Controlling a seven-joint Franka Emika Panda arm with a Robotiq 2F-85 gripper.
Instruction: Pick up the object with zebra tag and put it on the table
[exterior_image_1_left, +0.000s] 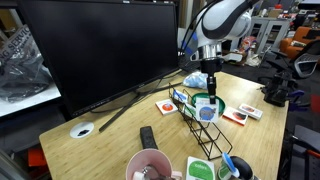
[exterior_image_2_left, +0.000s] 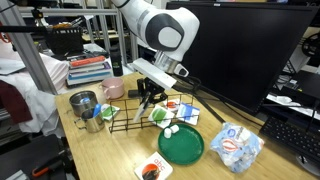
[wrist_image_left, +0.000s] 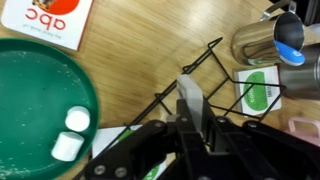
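The object with zebra tag (wrist_image_left: 190, 100) is sitting edge-on between the fingers (wrist_image_left: 160, 150), which are apparently clamping its sides, just over the wire rack (exterior_image_1_left: 212, 140) with the green plate (wrist_image_left: 30, 100) lying to its left. The pick-up step is judged to be in hand. The next move is calling for a rise clear of the wires, then a placement on bare worktop (exterior_image_1_left: 100, 150).
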